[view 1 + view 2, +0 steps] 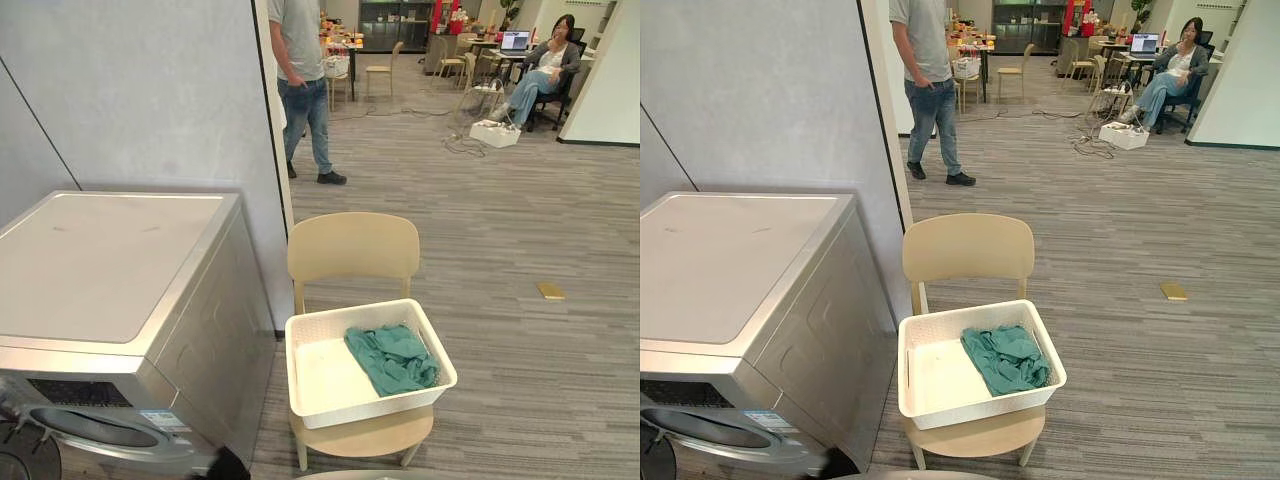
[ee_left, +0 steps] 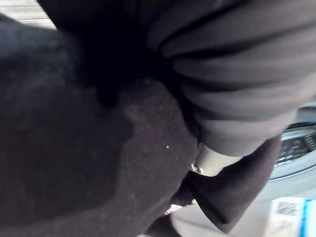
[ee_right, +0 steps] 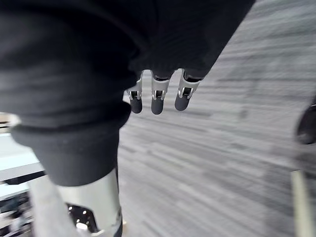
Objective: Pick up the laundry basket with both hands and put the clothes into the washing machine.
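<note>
So, step in hand: carrying a dark garment to the washing machine; by my judgement no basket lift is under way.
Right hand [image 3: 157, 96]: released, its fingers hang loose over bare floor and hold nothing.
Left hand [image 2: 237, 89]: the dark garment is up close to the wrist camera; the hand is clenched.
Basket position: on the seat of a pale wooden chair [image 1: 352, 247], just beside the washing machine [image 1: 100, 260], apart from both hands.
Approach: bring one hand to each short side at the same level, so the load comes up flat.
Grip: hooking under the rolled rim probably beats squeezing the thin walls, which look likely to flex.
Lift: raise it straight off the seat before turning, to stay clear of the chair back.
Balance: the clothes [image 1: 392, 358] sit toward the robot's right, so that side may carry slightly more.
Basket look: white, rectangular, perforated walls, wide rim, bare floor on its left half.
Clothes look: one crumpled teal bundle, soft and low, below the rim.
Drum opening [image 1: 90, 428]: low on the machine's front; whether the door is open I cannot tell.
</note>
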